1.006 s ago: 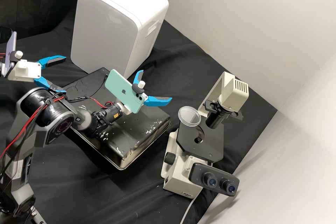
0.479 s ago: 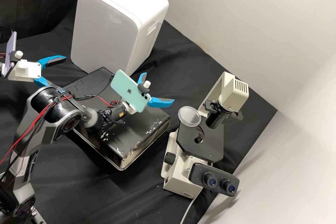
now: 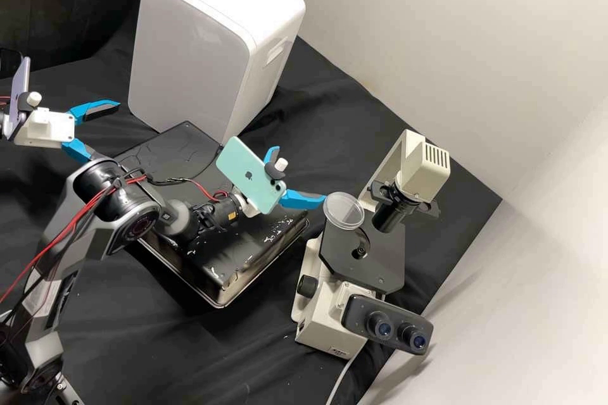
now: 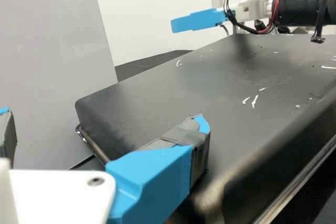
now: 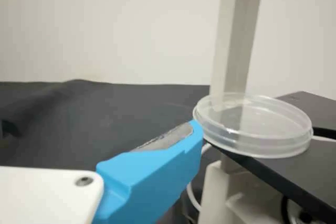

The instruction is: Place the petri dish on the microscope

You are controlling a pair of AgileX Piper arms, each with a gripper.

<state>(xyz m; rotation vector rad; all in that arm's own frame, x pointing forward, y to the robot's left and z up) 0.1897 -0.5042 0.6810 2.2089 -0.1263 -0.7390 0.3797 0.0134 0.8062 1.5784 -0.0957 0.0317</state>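
Observation:
A clear petri dish (image 3: 343, 210) sits on the back left corner of the microscope's black stage (image 3: 373, 259), partly overhanging it. My right gripper (image 3: 296, 176) is open just left of the dish. Its lower blue finger (image 3: 305, 198) ends right at the dish's rim; I cannot tell whether they touch. In the right wrist view that finger (image 5: 152, 166) points at the petri dish (image 5: 252, 124) on the stage (image 5: 294, 174). My left gripper (image 3: 87, 129) is open at the far left, by the corner of a black box (image 4: 236, 93), holding nothing.
A black box (image 3: 221, 247) speckled white lies between the arms, under the right arm. A tall white appliance (image 3: 209, 44) stands behind it. The beige microscope (image 3: 329, 310) has its head (image 3: 421, 164) over the stage and eyepieces (image 3: 396, 329) at the front. A white wall runs along the right.
The right arm has moved right, toward the microscope, bringing its open gripper up to the petri dish. The dish and the left gripper have stayed put.

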